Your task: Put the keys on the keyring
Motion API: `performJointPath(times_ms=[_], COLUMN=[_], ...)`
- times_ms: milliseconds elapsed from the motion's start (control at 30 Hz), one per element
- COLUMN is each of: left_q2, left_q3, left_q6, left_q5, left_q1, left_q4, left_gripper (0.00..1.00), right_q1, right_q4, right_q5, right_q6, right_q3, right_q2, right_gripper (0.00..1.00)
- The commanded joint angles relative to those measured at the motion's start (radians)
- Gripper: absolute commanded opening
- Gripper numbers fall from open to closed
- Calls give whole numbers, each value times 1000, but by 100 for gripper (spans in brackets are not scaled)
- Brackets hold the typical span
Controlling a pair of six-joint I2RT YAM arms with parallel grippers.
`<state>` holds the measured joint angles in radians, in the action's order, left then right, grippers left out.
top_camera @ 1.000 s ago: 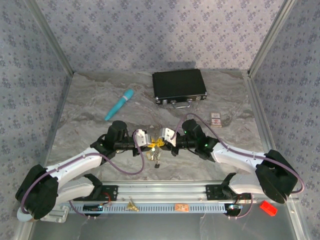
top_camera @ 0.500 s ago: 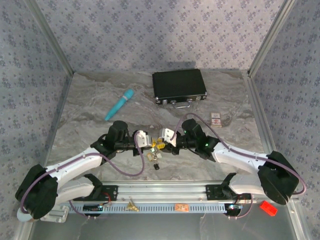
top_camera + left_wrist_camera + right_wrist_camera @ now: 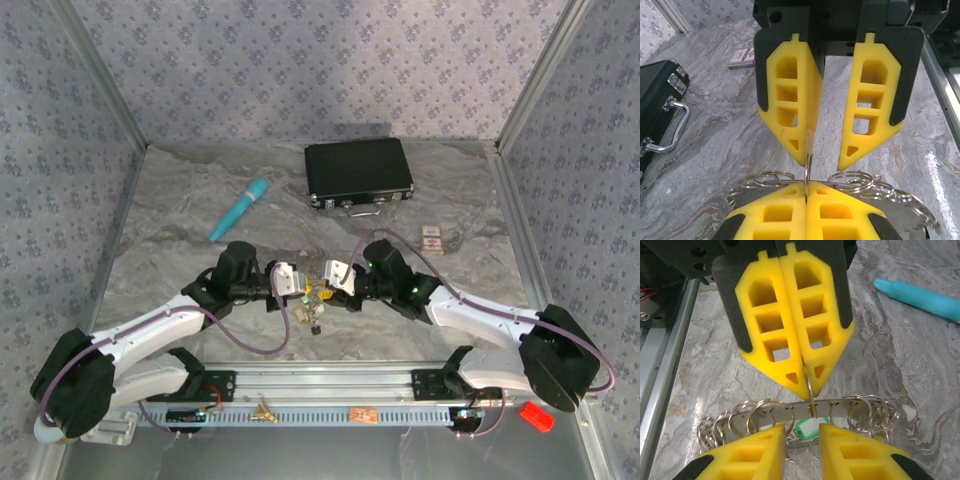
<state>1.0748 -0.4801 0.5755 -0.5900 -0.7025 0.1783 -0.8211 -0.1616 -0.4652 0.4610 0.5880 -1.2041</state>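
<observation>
**Keyring (image 3: 799,411), a flat grey metal plate strung with small wire loops, pinched between the arms**

The keyring sits between the two grippers, over the near middle of the marbled grey table (image 3: 180,200).

The left gripper (image 3: 804,375) has its yellow fingers pressed flat together on one thin wire loop (image 3: 810,390). That loop stands upright and meets the plate's top edge.

The right gripper (image 3: 802,432) faces it tip to tip. Its yellow fingers are parted with a clear gap and grip nothing, and the pinched loop lies just beyond that gap.

A small key with a green tag (image 3: 807,429) lies against the plate, just beyond the right fingers. In the overhead view, more tiny keys (image 3: 313,318) dangle under the meeting fingertips.

Well behind them lie a black rectangular case (image 3: 358,172) and a teal pen (image 3: 239,208).
</observation>
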Motion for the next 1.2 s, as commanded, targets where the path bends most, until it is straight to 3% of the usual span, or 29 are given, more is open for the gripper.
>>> performJointPath(times_ms=[0,367,533,967,1167], left_q2=[-15,-12,-12,-4,-9], left_q3=[-41,-46,-50,-59,-58], left_q6=[27,36,26,-3,4], left_q5=[-28,-29,-30,-24,-21], left_q1=[-7,-9,-8,-9,-9], left_q4=[1,-16,-11,18,19], left_gripper=[0,0,0,12,1], right_q1=[-10,-22,-22,-32,-34], right_q4=[-32,-32,-23,-11,-5], right_q5=[29,-7,-16,-53,-44], right_q6=[2,-1,3,4,2], right_q3=[34,48,56,73,74], right_q2=[-3,-14,-17,-34,-37], right_gripper=[25,19,0,0,0])
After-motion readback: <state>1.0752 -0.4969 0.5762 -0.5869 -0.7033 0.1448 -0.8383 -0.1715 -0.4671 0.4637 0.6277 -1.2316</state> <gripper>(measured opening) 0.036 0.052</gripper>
